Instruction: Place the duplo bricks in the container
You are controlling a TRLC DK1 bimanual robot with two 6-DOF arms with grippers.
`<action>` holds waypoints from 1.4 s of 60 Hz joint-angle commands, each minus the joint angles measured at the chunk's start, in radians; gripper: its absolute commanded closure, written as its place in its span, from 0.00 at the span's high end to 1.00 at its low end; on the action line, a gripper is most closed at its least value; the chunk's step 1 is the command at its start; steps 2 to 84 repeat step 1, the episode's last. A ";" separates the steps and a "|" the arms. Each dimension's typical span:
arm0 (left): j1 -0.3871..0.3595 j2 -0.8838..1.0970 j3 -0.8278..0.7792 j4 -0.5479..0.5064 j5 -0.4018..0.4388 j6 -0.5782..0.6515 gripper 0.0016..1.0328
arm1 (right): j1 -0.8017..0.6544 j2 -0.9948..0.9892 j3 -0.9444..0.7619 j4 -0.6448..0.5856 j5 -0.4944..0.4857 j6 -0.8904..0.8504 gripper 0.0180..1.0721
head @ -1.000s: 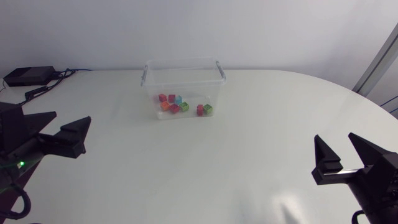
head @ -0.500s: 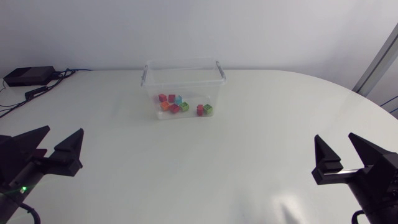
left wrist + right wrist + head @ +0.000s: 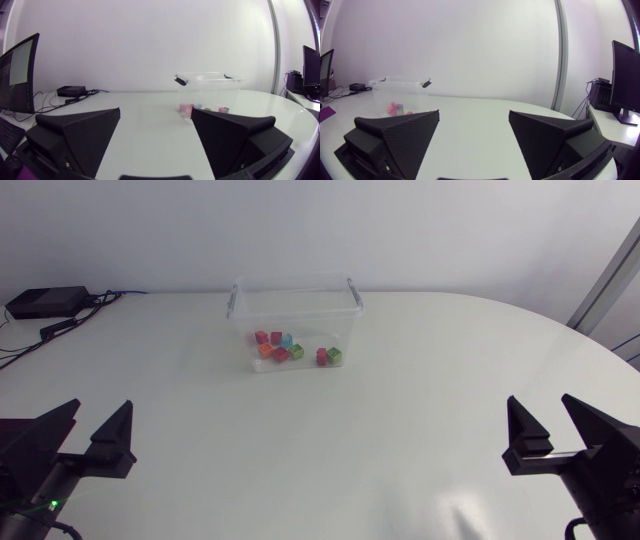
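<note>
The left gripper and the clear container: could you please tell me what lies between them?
Nothing: in the head view only bare white table lies between the left gripper and the container; the left wrist view agrees.

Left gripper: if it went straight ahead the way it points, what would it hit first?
Probably the clear container with the duplo bricks inside; it stands ahead of the left gripper, somewhat off-centre, so it might miss. Only bare table lies between.
</note>
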 commanded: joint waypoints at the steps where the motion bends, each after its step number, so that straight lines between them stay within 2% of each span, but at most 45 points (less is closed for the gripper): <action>1: 0.007 -0.008 -0.020 0.016 0.007 -0.020 0.96 | -0.004 -0.002 -0.029 0.001 0.004 0.025 0.95; 84: 0.007 -0.008 -0.020 0.016 0.007 -0.020 0.96 | -0.004 -0.002 -0.029 0.001 0.004 0.025 0.95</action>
